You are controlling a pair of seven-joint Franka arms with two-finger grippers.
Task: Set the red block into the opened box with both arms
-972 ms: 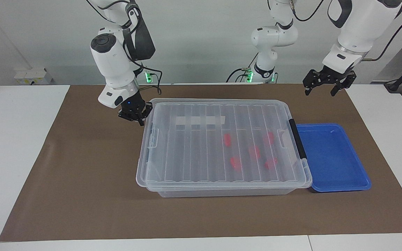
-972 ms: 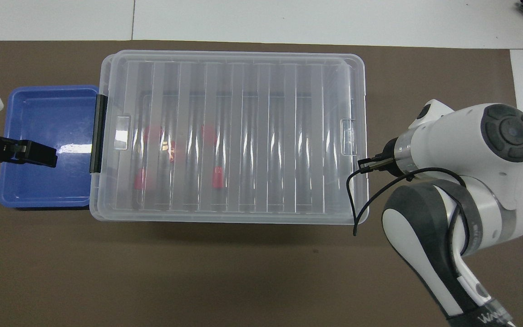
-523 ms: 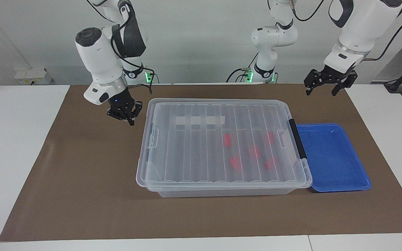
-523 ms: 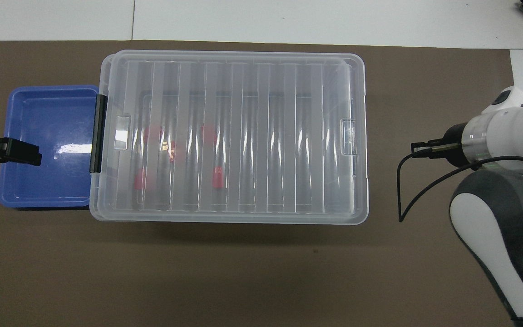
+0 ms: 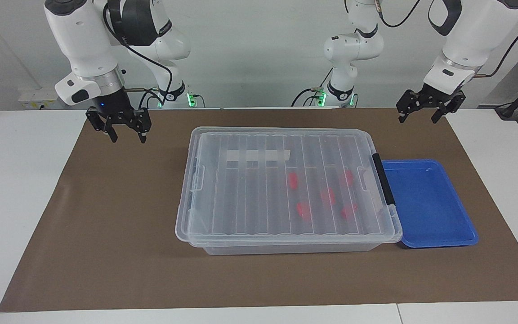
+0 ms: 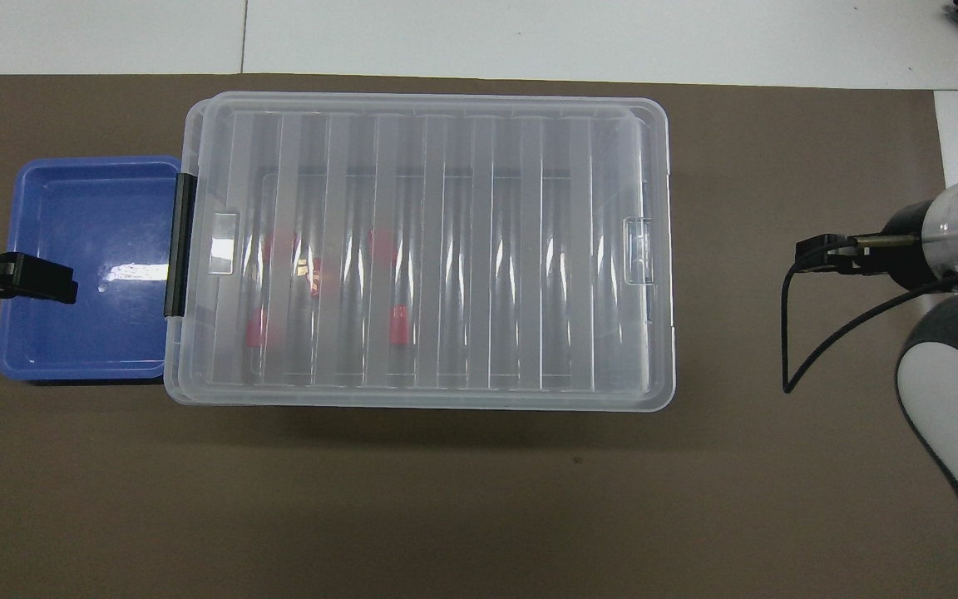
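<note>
The brown mat (image 5: 106,234) covers most of the white table (image 5: 16,189), and in the middle of it sits the box (image 5: 286,189), the big clear bin, with its ribbed see-through lid (image 6: 421,249) lying flat on top. A whitish reflection shows on the lid on the side nearer the robots, and the black handle (image 5: 383,179) is at the end toward the left arm.

Through the lid, five red pieces show inside the box, all gathered toward the left arm's end: the red block (image 5: 304,210) among them, with its look-alikes (image 5: 328,195) close by, none touching another as far as the ribs let me see.

Just beside the handle end lies the blue tray (image 5: 425,202), shallow, its rim touching or nearly touching the box; I can't tell which.

The right gripper (image 5: 125,134) hangs in the air over bare mat at the right arm's end, jaws spread apart, holding nothing. The left gripper (image 5: 430,116) hangs over the tray, fingers parted as well, nothing between them.
</note>
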